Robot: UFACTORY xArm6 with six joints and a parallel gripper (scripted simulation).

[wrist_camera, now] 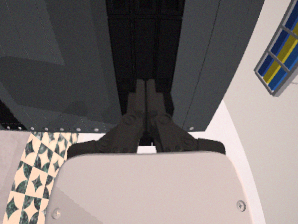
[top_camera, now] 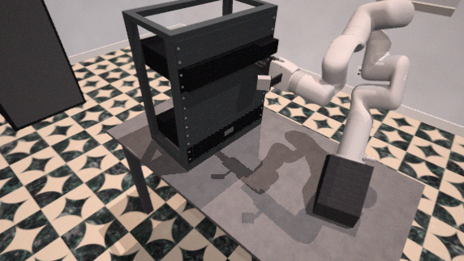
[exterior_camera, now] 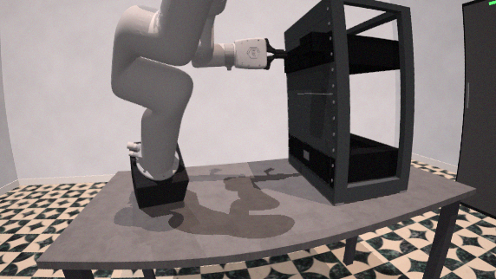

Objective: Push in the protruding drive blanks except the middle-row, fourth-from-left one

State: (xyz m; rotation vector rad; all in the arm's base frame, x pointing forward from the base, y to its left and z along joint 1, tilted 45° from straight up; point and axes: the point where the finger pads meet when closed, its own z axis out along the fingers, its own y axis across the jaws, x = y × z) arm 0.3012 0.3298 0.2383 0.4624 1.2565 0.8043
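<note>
The dark rack stands on the grey table and also shows in the exterior view. The black storage chassis sits near its top, front facing my arm. My gripper is shut and empty. It points level at the chassis front, with the fingertips at or just short of it near the top. In the wrist view the closed fingers point into a dark vertical strip of the chassis front. I cannot make out single drive blanks or which stand out. In the top view the fingers show in front of the rack's front, near its right edge.
A second black unit fills the rack's bottom bay. My arm's dark base block stands on the table's right part. A tall dark cabinet stands behind the rack, off the table.
</note>
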